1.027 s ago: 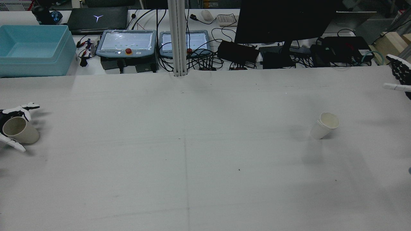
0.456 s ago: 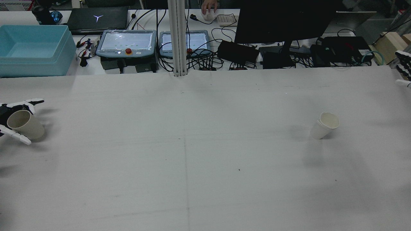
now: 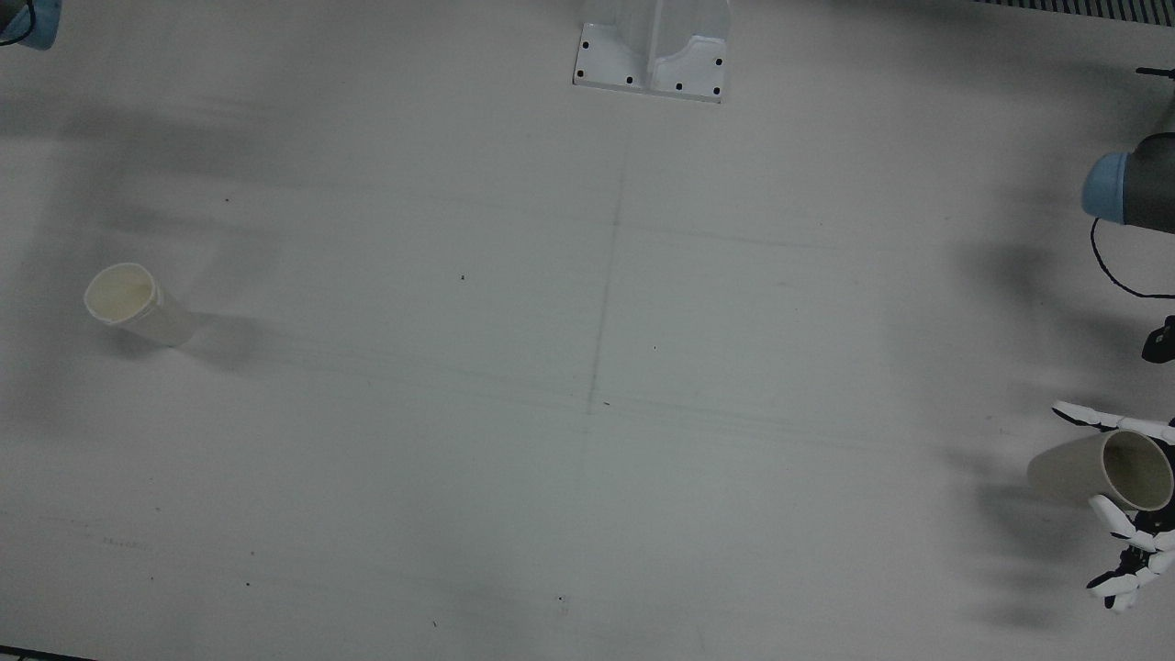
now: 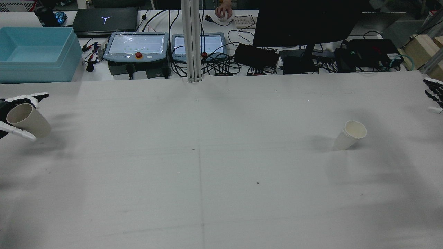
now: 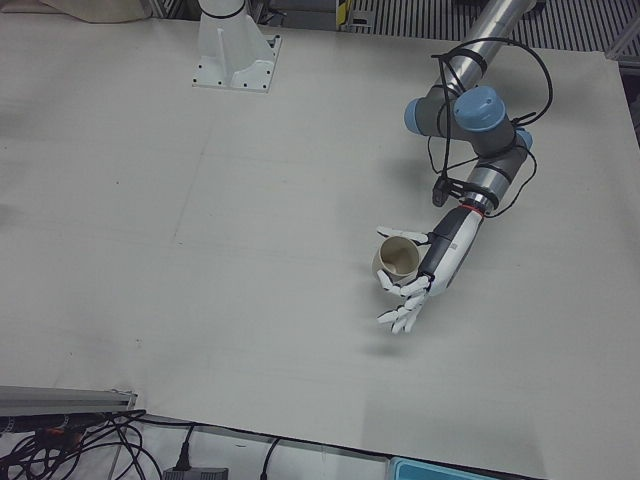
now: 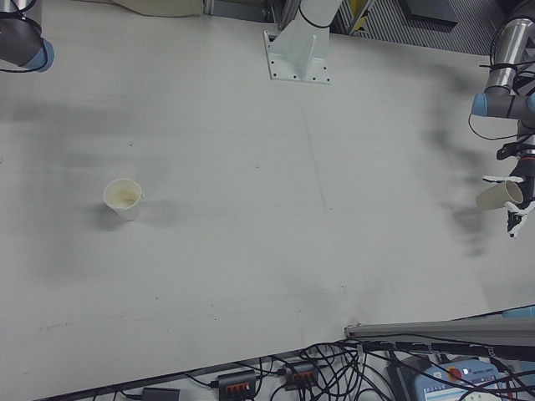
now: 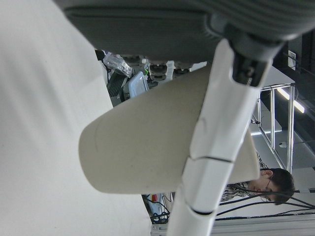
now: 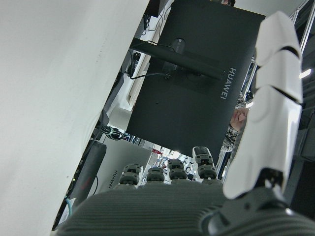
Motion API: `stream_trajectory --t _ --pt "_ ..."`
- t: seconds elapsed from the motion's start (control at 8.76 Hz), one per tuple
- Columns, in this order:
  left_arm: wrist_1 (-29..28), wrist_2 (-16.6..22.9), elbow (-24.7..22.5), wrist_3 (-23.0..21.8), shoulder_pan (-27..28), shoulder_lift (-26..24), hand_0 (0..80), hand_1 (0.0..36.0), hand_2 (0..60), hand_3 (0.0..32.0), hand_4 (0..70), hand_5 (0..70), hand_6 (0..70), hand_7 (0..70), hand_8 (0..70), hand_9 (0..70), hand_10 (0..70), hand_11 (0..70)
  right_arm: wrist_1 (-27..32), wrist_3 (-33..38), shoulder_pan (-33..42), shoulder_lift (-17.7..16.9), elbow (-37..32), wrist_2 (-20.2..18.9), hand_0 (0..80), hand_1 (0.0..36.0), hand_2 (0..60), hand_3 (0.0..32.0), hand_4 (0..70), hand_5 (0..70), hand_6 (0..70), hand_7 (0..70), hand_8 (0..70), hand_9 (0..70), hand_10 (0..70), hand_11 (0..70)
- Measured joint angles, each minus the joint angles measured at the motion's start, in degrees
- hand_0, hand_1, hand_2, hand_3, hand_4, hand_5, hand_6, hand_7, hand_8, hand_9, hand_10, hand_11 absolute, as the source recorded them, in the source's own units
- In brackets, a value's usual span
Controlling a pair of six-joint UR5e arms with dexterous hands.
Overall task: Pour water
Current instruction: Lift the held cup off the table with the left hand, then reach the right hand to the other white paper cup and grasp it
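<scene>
tilt on the beige paper cup [image 4: 29,120] in your left hand [image 4: 14,116] suits carrying; white paper cup [image 4: 350,135] waits well apart, right hand [image 4: 434,95] spread empty.

The back of the black monitor [image 8: 197,93] reads "HUAWEI" in the right hand view.

The left hand [image 4: 10,116] has carried its paper cup [image 4: 29,121] farther forward. A person's hand [image 4: 223,8] now rests on the mouse [image 4: 223,15].
</scene>
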Motion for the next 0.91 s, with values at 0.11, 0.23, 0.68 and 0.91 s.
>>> stream_trajectory --t 0.11,0.23,0.68,0.91 --pt "3.2 0.1 -4.0 -0.6 -0.6 0.6 80.0 28.0 0.0 0.0 58.1 70.0 10.0 18.3 7.4 4.3 0.0 1.8 4.2 -1.0 -1.5 1.8 -6.1 0.1 54.0 21.9 9.4 0.0 5.3 16.4 4.5 10.7 1.7 0.8 2.7 6.1" --pt "5.1 0.2 -6.6 -0.9 -1.3 0.9 80.0 28.0 0.0 0.0 57.6 70.0 10.0 18.5 7.3 4.3 0.0 1.9 7.0 -2.3 -3.5 3.5 -10.0 0.3 55.6 23.2 9.0 0.0 4.8 17.1 4.0 10.8 1.2 0.7 1.6 4.7" --pt "7.4 4.3 -10.6 -1.0 -7.1 2.6 80.0 26.8 0.0 0.0 54.1 70.0 9.2 17.4 7.0 4.0 0.0 1.5 8.6 -6.7 -10.9 5.8 -7.4 0.6 58.6 25.9 9.6 0.0 5.0 19.2 4.0 12.4 0.3 1.0 0.3 3.0" --pt "7.4 5.2 -10.8 -1.0 -8.4 3.1 80.0 27.1 0.0 0.0 54.6 70.0 9.5 18.0 7.0 4.1 0.0 1.7 8.0 -8.9 -14.7 5.5 -4.3 0.7 57.7 25.4 8.9 0.0 2.4 18.4 2.7 11.4 0.3 0.8 0.4 3.2"
